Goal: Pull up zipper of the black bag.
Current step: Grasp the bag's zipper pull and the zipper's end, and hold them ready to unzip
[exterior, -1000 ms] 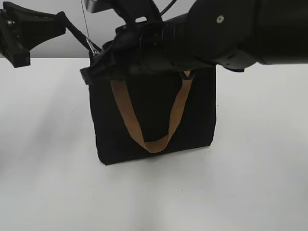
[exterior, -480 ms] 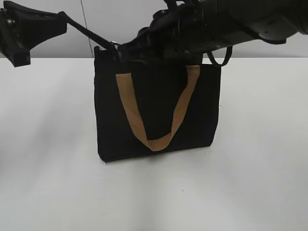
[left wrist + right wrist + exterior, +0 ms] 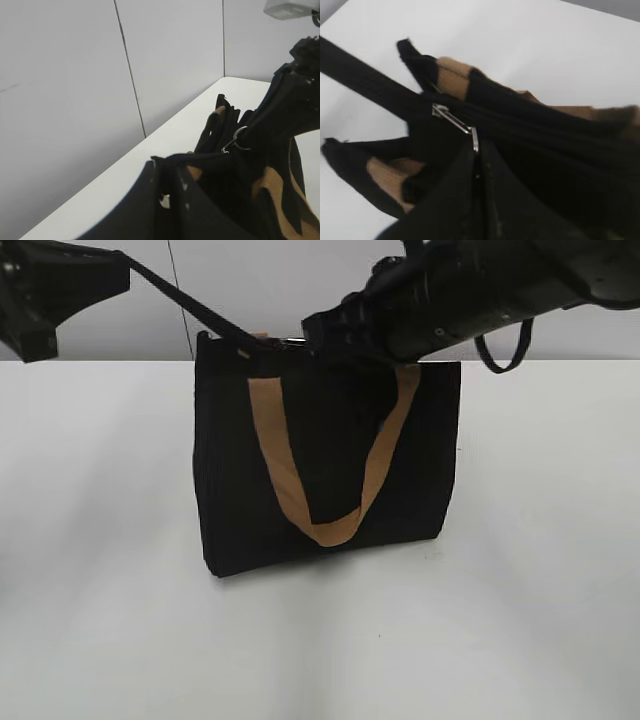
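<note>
**Black tote upright, strap taut at one corner, arm over the top edge**

The black bag point(image 3: 325, 465) stands upright on the white surface point(image 3: 520, 570), a tan handle point(image 3: 330, 465) hanging in a loop down its front. From its top left corner a black strap point(image 3: 180, 295) runs taut up to the left pincer point(image 3: 95, 280); the pincer appears closed on the strap, though its fingertips are not clearly shown. The right pincer point(image 3: 315, 335) sits at the bag's top edge, left of centre, where the zipper point(image 3: 455, 122) lies; its silver pull tab is just ahead of the black fingers point(image 3: 470, 200) in the right wrist view. Whether that pincer grips the tab I cannot tell
</note>
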